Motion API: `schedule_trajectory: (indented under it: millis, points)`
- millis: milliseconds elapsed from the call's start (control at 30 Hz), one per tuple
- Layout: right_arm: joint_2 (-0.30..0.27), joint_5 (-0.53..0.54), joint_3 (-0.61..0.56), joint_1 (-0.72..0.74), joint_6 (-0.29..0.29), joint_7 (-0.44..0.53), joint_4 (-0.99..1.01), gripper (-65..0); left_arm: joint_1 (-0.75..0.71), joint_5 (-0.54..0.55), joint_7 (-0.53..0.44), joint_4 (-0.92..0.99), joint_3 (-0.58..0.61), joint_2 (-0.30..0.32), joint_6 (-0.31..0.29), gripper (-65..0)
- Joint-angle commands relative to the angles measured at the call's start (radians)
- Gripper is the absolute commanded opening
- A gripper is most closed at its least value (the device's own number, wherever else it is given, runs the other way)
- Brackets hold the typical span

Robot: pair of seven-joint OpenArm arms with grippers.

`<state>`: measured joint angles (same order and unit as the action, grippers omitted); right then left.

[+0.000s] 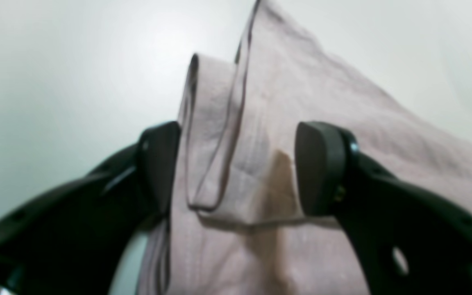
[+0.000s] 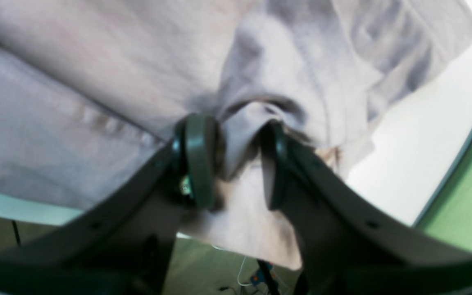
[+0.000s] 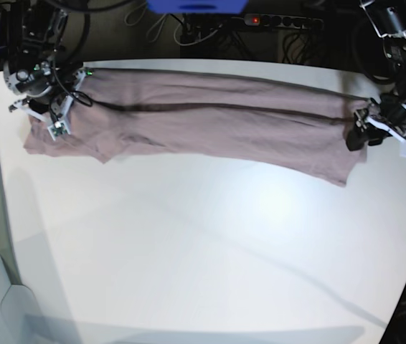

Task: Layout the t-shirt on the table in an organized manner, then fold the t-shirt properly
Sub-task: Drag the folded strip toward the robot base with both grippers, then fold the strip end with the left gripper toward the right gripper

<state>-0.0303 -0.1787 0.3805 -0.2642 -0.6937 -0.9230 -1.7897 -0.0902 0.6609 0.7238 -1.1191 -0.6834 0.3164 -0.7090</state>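
2 robot arms work at opposite ends of a large white table (image 3: pixel 203 258), smooth and glossy, with a rounded edge. Along its far side lies the t-shirt (image 3: pixel 210 122), a dusty mauve garment folded lengthwise into 1 long narrow band. Its long axis runs across the table from the base view's left to its right, dipping slightly toward the near edge at the right end. A dark fold line runs down the length of the band. The cloth is soft, matte and lightly wrinkled; the left end is wider and bunched, with a flap spreading toward the near side.

The right gripper (image 2: pixel 236 164), at the base view's left, has dark curved plastic jaws partly apart with a bunched fold of t-shirt pinched between them. Here the cloth reaches past the table edge, and green flooring shows beyond.

The left gripper (image 1: pixel 236 168), at the base view's right, hovers over the shirt's narrow end. Its jaws stand wide apart, straddling layered cloth with stitched hems, and appear to grip nothing.

Behind the table's far edge sit dark cables (image 3: pixel 210 32), a power strip (image 3: pixel 282 21) with 1 red light, and a blue object (image 3: pixel 196 6).
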Motion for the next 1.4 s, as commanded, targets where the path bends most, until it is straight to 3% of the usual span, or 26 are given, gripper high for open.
schedule_trajectory:
  millis: [0,67,133,300,433,633,733,900,1000,1200,1367]
  points:
    - [0.0,0.005,-0.002,-0.004,-0.004,-0.011,-0.006,-44.7,-0.003,-0.037,0.046,0.015,0.003,0.01,0.011,-22.4]
    - [0.0,0.005,-0.002,-0.002,-0.004,-0.011,-0.006,-44.7,-0.001,-0.071,0.047,0.024,0.003,0.01,0.011,-22.8]
    - [0.0,0.005,-0.002,-0.002,-0.004,-0.011,-0.006,-44.7,0.005,-0.128,0.049,0.024,0.003,0.0,0.011,-27.8]
    - [0.0,0.005,-0.002,-0.002,-0.004,-0.011,-0.008,-44.7,0.039,-0.289,0.056,0.029,0.001,-0.033,0.011,-55.1]
    - [0.0,0.005,-0.002,-0.002,-0.004,-0.011,-0.008,-44.7,0.062,-0.353,0.059,0.021,0.003,-0.058,0.011,-63.8]
    - [-0.003,0.005,-0.002,-0.001,-0.004,-0.011,-0.008,-44.7,0.077,-0.35,0.142,-0.105,0.0,-0.069,0.011,-64.3]
    - [-0.004,0.005,-0.002,-0.001,-0.004,-0.011,-0.008,-44.7,0.06,-0.324,0.162,-0.276,0.004,-0.105,0.011,-64.3]
    - [-0.004,0.005,-0.002,0.024,-0.004,-0.011,-0.003,-44.7,0.039,-0.402,0.242,-0.58,0.072,-0.202,0.011,-64.4]
    - [-0.006,0.005,-0.004,0.024,-0.004,-0.011,-0.003,-44.7,0.016,-0.488,0.287,-0.72,0.126,-0.294,0.011,-64.4]
    - [-0.006,0.005,-0.004,0.027,-0.004,-0.011,-0.005,-44.7,-0.027,-0.651,0.283,-0.8,0.359,-0.432,0.011,-64.4]
    - [-0.007,0.003,-0.004,0.047,-0.004,-0.011,-0.003,-44.7,-0.067,-0.789,0.231,-0.798,0.575,-0.474,0.011,-64.5]
